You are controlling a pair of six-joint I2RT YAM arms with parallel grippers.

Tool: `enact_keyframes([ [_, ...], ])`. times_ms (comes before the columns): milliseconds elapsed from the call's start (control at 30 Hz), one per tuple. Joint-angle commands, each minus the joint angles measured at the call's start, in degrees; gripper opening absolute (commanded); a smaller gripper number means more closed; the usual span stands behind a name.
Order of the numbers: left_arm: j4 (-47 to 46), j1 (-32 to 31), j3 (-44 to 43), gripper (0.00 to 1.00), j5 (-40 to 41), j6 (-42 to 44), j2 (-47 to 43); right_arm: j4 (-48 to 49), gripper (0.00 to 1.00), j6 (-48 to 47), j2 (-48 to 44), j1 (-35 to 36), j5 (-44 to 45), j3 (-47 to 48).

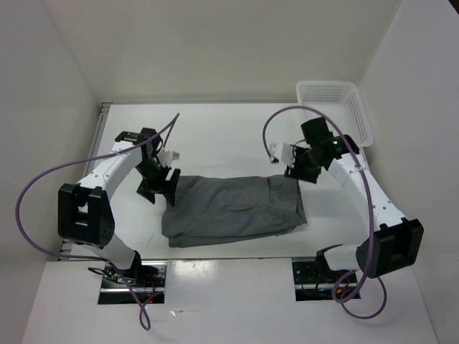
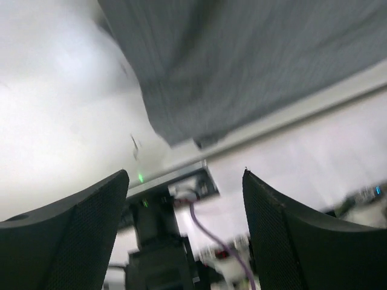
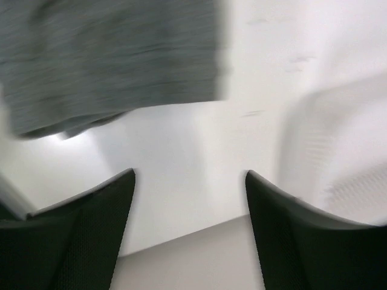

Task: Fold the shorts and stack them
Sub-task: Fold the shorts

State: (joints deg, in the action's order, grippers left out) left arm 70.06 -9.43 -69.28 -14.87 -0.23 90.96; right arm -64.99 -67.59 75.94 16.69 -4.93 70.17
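Shorts [image 1: 233,210] lie flat on the table [image 1: 215,136] as a grey rectangle, apparently folded once; any further fold and the stacking look outstanding. Left gripper [image 1: 163,188] and right gripper [image 1: 301,172] flank the cloth's ends, jaws spread, grasping nothing.

The shorts [image 1: 233,209] lie spread crosswise on the table [image 1: 222,140], about midway between its sides and nearer the front edge than the back. The left gripper [image 1: 161,190] hangs at their left end and the right gripper [image 1: 300,173] at their right end (the wrist views show no cloth between either pair of fingers). The basket [image 1: 357,115] sits in the far right corner, behind the right gripper and well apart from the shorts.
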Motion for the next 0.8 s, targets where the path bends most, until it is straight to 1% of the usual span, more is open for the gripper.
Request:
enact_keyframes([
  [0, -7.5, -2.0, -7.5, 0.83, -4.5, 0.2, -1.0, 10.7, 0.54, 6.8, -2.7, -1.5, -6.7, 5.4],
  [33, -8.1, -3.7, -8.2, 0.83, -5.0, 0.2, -0.3, 19.0, 0.45, 10.8, -3.7, 0.3, -6.8, 3.8],
  [67, -8.7, -5.4, -8.8, 0.83, -5.5, 0.2, 1.5, 22.3, 0.38, 14.8, -4.5, 5.2, -6.8, 2.3],
  [100, -8.7, -7.0, -8.8, 0.81, -5.5, 0.2, 2.7, 24.7, 0.27, 14.9, -5.6, 8.2, -6.2, 0.5],
  [133, -8.7, -9.9, -8.8, 0.80, -5.5, 0.2, 4.0, 29.5, 0.22, 14.9, -5.6, 11.3, -5.5, -3.5],
  [167, -9.8, -11.2, -8.1, 0.77, -5.5, 0.2, 6.2, 31.7, 0.16, 16.7, -5.6, 16.5, -5.5, -5.5],
  [233, -11.4, -14.5, -6.1, 0.77, -5.5, 0.2, 8.0, 32.6, 0.10, 17.3, -3.4, 19.2, -7.7, -8.9],
  [267, -13.5, -15.3, -4.0, 0.77, -4.7, 0.2, 9.5, 33.9, 0.09, 18.0, -1.9, 20.0, -8.8, -9.7],
  [300, -14.5, -16.1, -3.2, 0.77, -4.2, 0.2, 10.3, 34.5, 0.09, 20.5, 1.7, 20.6, -10.4, -10.8],
  [333, -15.3, -17.4, -2.7, 0.77, -3.6, 0.2, 11.2, 34.5, 0.07, 21.2, 3.5, 20.6, -11.4, -10.8],
  [433, -17.4, -18.0, -2.7, 0.77, -2.9, 0.2, 14.9, 38.1, 0.06, 23.5, 7.9, 20.6, -12.6, -14.5],
  [500, -20.0, -18.0, -2.7, 0.77, -0.9, 0.2, 17.3, 41.8, 0.06, 25.0, 9.2, 20.6, -12.6, -17.0],
  [567, -22.9, -18.0, -2.7, 0.80, 1.5, 0.2, 19.7, 43.6, 0.06, 26.9, 12.2, 20.6, -12.0, -17.5],
  [600, -23.8, -18.0, -2.7, 0.80, 4.3, 0.2, 20.5, 44.9, 0.06, 28.6, 13.5, 20.6, -11.9, -17.5],
  [733, -26.4, -16.2, -6.8, 0.81, 7.7, 0.2, 26.4, 48.4, 0.06, 30.4, 21.2, 20.6, -10.9, -16.4],
  [767, -26.4, -14.9, -9.5, 0.82, 7.8, 0.2, 27.3, 49.3, 0.06, 30.4, 22.6, 20.6, -9.9, -15.0],
])
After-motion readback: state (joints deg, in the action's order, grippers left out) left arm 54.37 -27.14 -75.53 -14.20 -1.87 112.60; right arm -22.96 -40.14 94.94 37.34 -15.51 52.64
